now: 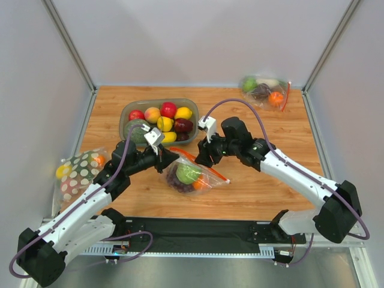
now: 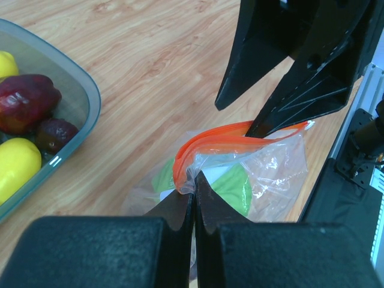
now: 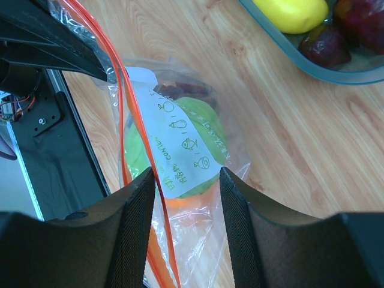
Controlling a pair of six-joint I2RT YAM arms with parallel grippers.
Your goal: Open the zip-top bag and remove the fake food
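My top camera sits fixed above and behind my two bases, looking down and forward over the whole wooden table (image 1: 240,198) from far enough to take in both my arms. My left wrist camera looks out along my left gripper (image 2: 193,180), low and close over the wood, while my right wrist camera peers steeply down past my right gripper (image 3: 187,173) from just as near. All three share the zip-top bag (image 1: 191,175), and both wrist views catch a corner of the grey fruit bin (image 2: 90,102).
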